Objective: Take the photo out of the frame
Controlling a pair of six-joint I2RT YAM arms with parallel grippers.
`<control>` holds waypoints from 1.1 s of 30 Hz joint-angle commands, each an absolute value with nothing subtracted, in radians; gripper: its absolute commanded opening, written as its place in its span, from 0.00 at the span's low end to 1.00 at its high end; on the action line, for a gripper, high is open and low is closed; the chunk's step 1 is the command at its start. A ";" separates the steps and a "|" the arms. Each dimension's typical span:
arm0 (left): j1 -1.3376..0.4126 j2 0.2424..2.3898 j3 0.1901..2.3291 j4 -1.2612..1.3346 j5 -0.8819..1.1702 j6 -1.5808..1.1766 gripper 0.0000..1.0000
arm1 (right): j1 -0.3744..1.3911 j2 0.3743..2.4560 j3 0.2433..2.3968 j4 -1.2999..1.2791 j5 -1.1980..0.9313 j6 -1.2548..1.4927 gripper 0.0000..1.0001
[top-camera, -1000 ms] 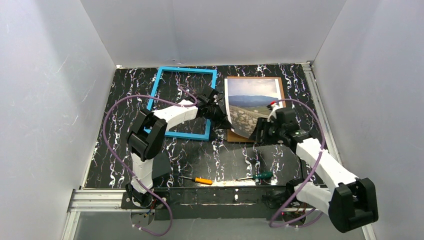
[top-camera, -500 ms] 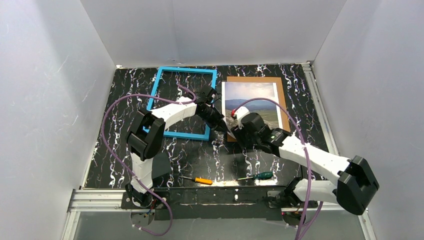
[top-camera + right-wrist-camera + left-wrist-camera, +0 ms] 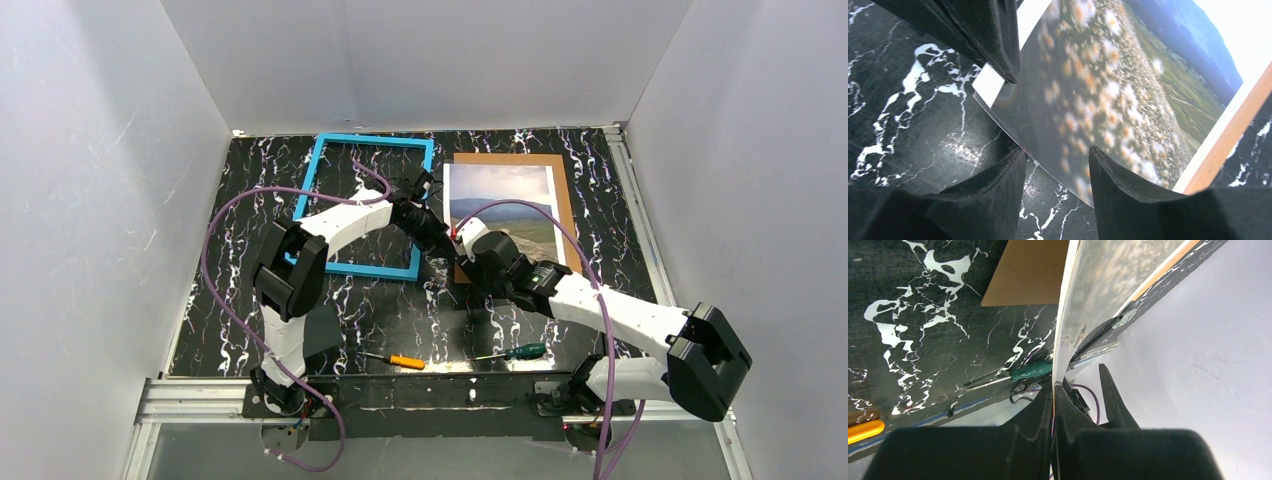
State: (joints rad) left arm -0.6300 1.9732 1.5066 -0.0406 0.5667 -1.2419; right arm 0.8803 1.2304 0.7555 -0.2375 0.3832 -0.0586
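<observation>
The photo (image 3: 503, 196) lies on the brown backing board (image 3: 563, 190) at the back right, with its near left corner lifted. My left gripper (image 3: 436, 241) is shut on that corner; in the left wrist view the photo's white edge (image 3: 1063, 330) runs down between the closed fingers (image 3: 1040, 412). My right gripper (image 3: 462, 251) is open right beside it. In the right wrist view the photo's near edge (image 3: 1073, 125) lies between the open jaws (image 3: 1057, 162), with no contact visible. The blue frame (image 3: 375, 140) lies empty on the table to the left of the photo.
An orange-handled screwdriver (image 3: 405, 360) and a green-handled screwdriver (image 3: 522, 351) lie near the front edge. White walls enclose the black marbled table (image 3: 250, 200) on three sides. The left arm crosses over the frame's right side.
My right arm has swung left from the photo's near right side to its near left corner, beside the left gripper. The lifted part of the photo has dropped lower. The left gripper keeps its hold.
</observation>
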 commanded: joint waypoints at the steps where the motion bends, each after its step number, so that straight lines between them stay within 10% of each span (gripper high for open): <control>1: -0.624 1.973 1.535 -0.176 0.624 -1.206 0.00 | 0.881 1.222 0.782 -0.264 0.578 -0.076 0.55; 17: -0.617 1.986 1.548 -0.182 0.627 -1.163 0.00 | 0.851 1.151 0.783 -0.451 0.658 0.293 0.69; 33: -0.614 2.007 1.517 -0.065 0.634 -1.279 0.00 | 0.477 0.811 0.544 -0.634 0.106 0.989 0.79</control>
State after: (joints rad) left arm -0.6170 2.0144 1.5322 -0.0040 0.5938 -1.2579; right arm 0.6018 0.9436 0.6178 -0.5785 0.2470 0.7830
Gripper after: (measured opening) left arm 0.010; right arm 0.795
